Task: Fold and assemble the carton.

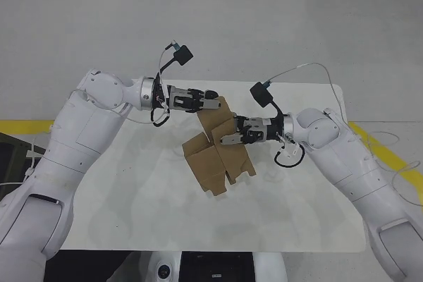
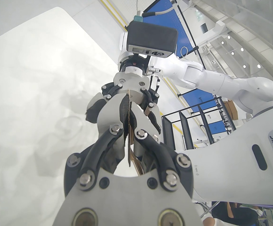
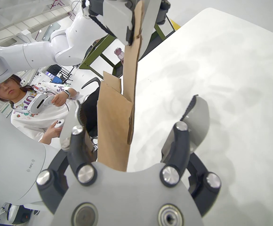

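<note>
The carton is a brown cardboard blank, partly folded, with flaps sticking out at angles. It sits over the middle of the white counter, a little toward the far edge, between the two arms. I cannot tell whether its lower edge touches the counter.

The left gripper comes in from the far left and has the carton's upper flap. In the left wrist view its jaws are pinched tight on the thin edge of the cardboard, which runs straight between the fingers.

The right gripper comes in from the right, at the carton's right side, about midway along it, just below the left one. In the right wrist view its jaws stand wide apart, with the cardboard panel passing between them, closer to one finger than the other. The far end of that panel is in the left gripper, above the counter.
</note>
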Controlling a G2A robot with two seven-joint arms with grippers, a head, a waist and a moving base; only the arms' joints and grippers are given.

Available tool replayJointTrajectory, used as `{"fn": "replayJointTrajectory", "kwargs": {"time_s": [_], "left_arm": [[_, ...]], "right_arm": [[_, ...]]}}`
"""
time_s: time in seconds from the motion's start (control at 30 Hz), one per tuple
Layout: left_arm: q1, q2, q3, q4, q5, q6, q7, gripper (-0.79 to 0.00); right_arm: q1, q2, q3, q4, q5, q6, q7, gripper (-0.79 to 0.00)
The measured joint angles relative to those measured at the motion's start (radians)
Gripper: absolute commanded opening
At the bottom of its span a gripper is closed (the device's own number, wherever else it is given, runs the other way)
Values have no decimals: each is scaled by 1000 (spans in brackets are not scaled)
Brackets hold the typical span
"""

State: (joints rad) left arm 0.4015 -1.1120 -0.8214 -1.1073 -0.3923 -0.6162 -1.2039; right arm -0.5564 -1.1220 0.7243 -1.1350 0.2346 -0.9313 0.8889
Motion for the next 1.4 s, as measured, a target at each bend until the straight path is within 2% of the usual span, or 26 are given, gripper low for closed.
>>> {"fn": "replayJointTrajectory", "kwargs": {"time_s": [0.17,0.47,0.5,0.53,0.57,0.8,0.97,1.17,1.4], "left_arm": [[-7,-2,6,10,-6,-3,3,-785],[-11,-2,16,22,-21,-5,5,-773],[-13,-2,16,23,-22,-5,5,-496],[-14,-1,16,24,-22,-7,7,-22],[-16,-1,16,24,-22,-9,9,0],[-30,0,-17,76,-70,-29,37,0],[-35,2,-52,112,-90,-24,86,0],[-16,7,-85,116,-77,4,148,0],[32,11,-89,84,-11,51,192,0]], "right_arm": [[18,10,-40,5,24,-10,-10,-782],[40,23,-95,15,84,-36,-36,-785],[43,24,-101,14,88,-42,-43,-785],[45,26,-106,13,92,-49,-49,-785],[46,27,-110,13,97,-56,-56,-785],[52,32,-119,46,183,-81,-82,-785],[53,27,-90,98,226,-51,-116,-785],[40,15,-40,107,189,52,-291,-785],[-11,-1,8,36,166,167,-497,-785]]}}
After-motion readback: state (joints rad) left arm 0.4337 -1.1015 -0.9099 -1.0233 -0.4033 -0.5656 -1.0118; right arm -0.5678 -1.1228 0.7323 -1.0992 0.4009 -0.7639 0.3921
